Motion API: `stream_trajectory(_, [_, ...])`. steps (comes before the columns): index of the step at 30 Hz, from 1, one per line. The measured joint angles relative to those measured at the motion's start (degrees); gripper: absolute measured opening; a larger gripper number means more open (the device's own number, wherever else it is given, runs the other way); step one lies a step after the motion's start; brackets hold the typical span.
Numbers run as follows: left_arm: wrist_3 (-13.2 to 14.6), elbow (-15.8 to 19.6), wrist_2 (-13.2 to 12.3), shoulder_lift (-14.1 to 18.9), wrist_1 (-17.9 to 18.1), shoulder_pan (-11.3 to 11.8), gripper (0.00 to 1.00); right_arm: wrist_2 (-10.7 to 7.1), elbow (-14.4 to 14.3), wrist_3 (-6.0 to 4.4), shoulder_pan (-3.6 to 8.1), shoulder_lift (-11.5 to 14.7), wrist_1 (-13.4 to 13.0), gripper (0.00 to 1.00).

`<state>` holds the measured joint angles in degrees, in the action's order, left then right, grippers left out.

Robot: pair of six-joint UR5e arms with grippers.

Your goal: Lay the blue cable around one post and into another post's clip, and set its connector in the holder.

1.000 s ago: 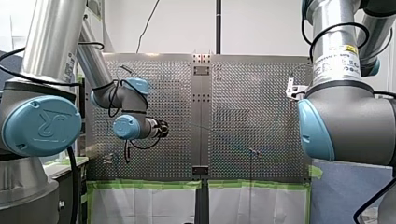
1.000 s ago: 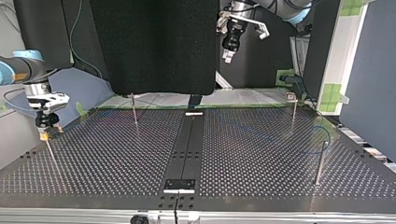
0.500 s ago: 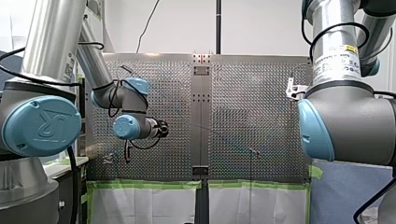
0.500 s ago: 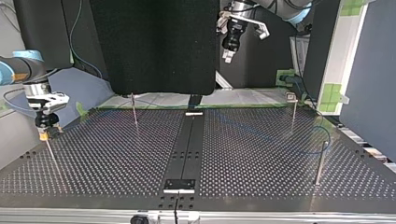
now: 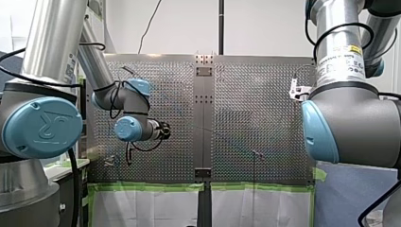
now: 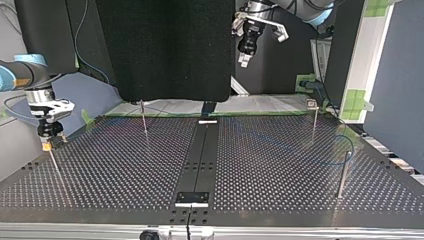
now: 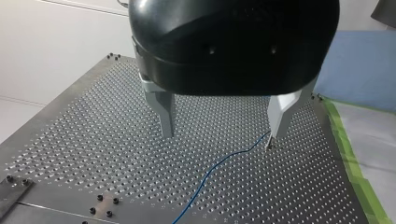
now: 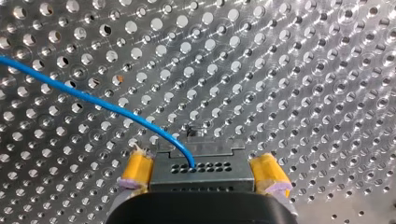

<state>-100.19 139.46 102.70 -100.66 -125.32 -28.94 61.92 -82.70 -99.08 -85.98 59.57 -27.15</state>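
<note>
Nothing has moved, so you're stalled: right fingers [image 8: 136, 169] clamp the connector [image 8: 200, 164]. Left fingers [image 7: 164, 111] gape empty above its blue cable [image 7: 219, 162].

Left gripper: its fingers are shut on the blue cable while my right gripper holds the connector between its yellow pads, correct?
Not quite. The left wrist view shows my left gripper with its fingers open and nothing between them; the blue cable runs over the table beneath. The rest stands: the right wrist view shows my right gripper holding the connector between its yellow pads.
</note>
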Motion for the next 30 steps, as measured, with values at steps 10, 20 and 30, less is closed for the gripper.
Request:
stream_trajectory(10, [0.0, 0.0, 0.0, 0.0, 0.04, 0.0, 0.98, 1.54, 0.0, -0.03, -0.05, 0.06, -0.1, 1.0])
stream_trajectory(20, [0.0, 0.0, -0.01, 0.0, 0.13, 0.0, 0.98, 3.71, 0.01, -0.04, -0.12, 0.08, -0.04, 1.0])
stream_trajectory(30, [0.0, 0.0, 0.0, 0.0, 0.15, 0.1, 0.98, 3.94, 0.01, 0.06, -0.11, 0.08, -0.15, 1.0])
